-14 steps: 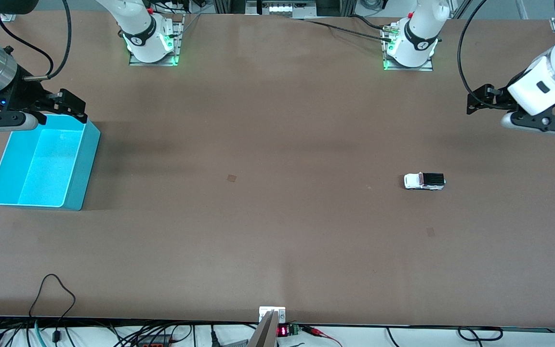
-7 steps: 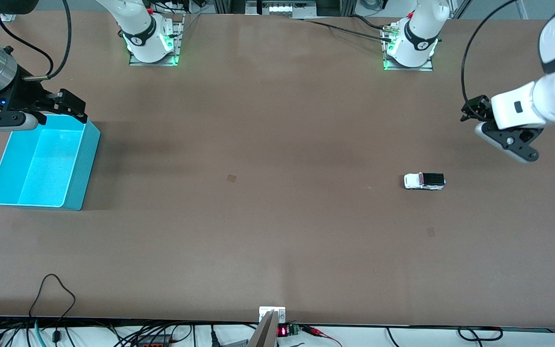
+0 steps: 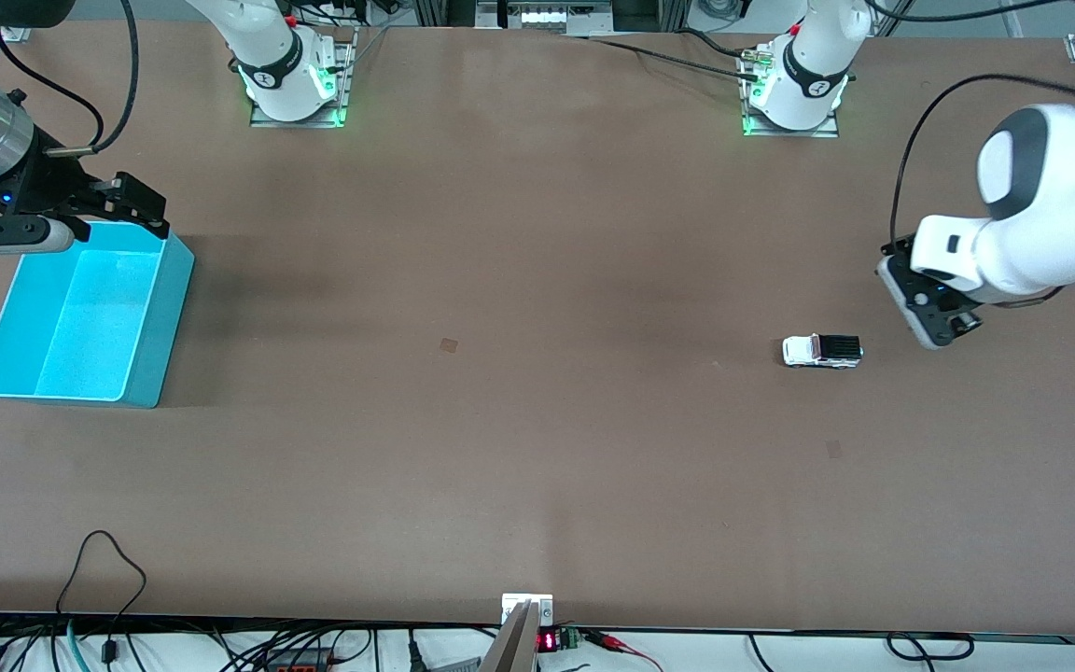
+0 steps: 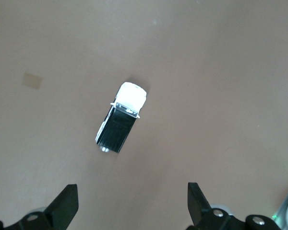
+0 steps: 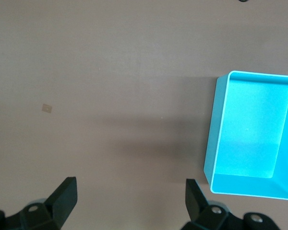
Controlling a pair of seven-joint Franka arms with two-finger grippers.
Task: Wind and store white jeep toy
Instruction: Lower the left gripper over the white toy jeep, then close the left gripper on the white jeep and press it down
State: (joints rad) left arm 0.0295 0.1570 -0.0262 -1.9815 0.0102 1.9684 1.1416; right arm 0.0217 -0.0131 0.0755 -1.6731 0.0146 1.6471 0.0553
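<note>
Brown tabletop is stretching wide under both arms, carrying only a few things. Nearest the front camera, the white jeep toy (image 3: 822,351) is sitting on its wheels toward the left arm's end of the table, untouched. Just beside it, the left gripper (image 3: 929,313) is hanging over bare table, pointing down; in the left wrist view its fingers (image 4: 66,207) are standing wide apart and holding nothing, with the jeep (image 4: 121,117) lying ahead of them. At the right arm's end, the right gripper (image 3: 141,203) is waiting over the farther rim of the turquoise bin (image 3: 150,359), its fingers (image 5: 65,195) likewise spread wide and gripping nothing.
</note>
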